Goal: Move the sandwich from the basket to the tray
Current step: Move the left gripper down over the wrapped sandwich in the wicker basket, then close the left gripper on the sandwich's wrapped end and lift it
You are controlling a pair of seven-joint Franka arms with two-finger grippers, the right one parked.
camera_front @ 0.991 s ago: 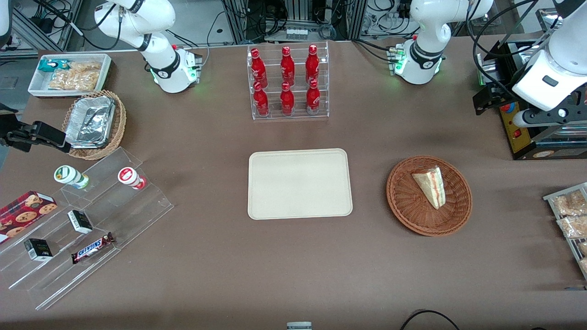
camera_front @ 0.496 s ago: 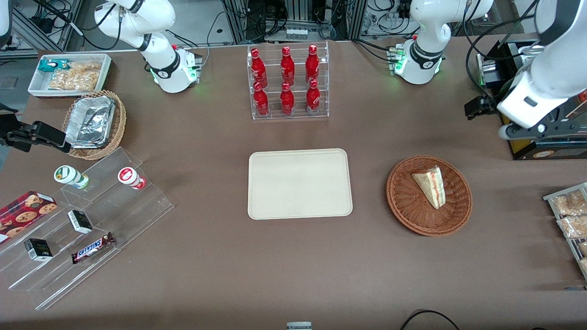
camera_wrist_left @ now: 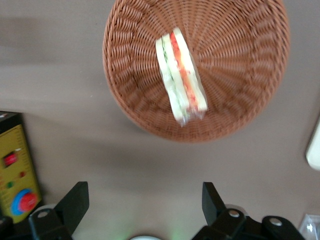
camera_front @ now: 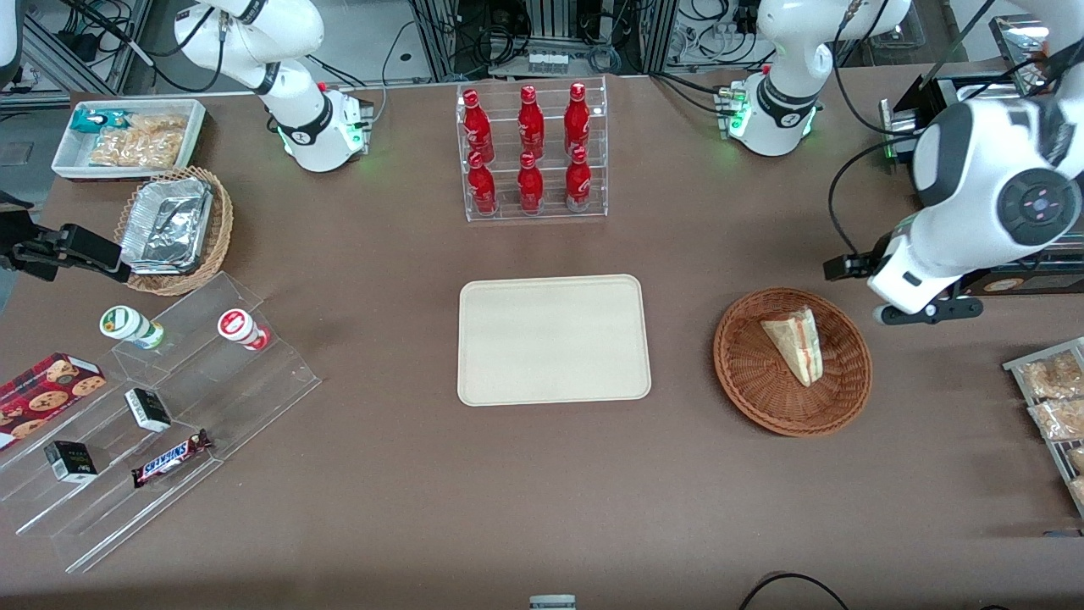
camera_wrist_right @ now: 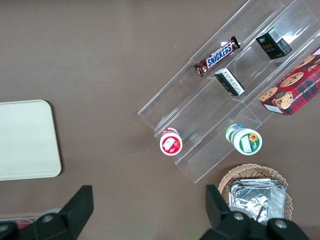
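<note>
The sandwich [camera_front: 794, 343], a clear-wrapped pale wedge with a red filling edge, lies in the round reddish-brown wicker basket [camera_front: 738, 373]. The cream tray [camera_front: 555, 339] lies flat at the table's middle, beside the basket. My left gripper [camera_front: 926, 311] hangs above the table just beside the basket's rim, toward the working arm's end and slightly farther from the front camera. In the left wrist view the gripper [camera_wrist_left: 142, 200] is open and empty, with the sandwich [camera_wrist_left: 180, 75] and basket [camera_wrist_left: 240, 60] ahead of its fingers [camera_wrist_left: 75, 200]. A tray corner [camera_wrist_left: 315, 150] shows there too.
A rack of red bottles [camera_front: 531, 152] stands farther from the front camera than the tray. A black and yellow control box [camera_front: 961, 246] sits near the gripper. Snack bags [camera_front: 1054, 398] lie at the working arm's end. Clear steps with snacks [camera_front: 161, 407] and a tan basket of foil trays [camera_front: 174, 229] are toward the parked arm's end.
My left arm has mainly lowered toward the table, with little sideways movement. The sandwich, basket and tray have not moved.
</note>
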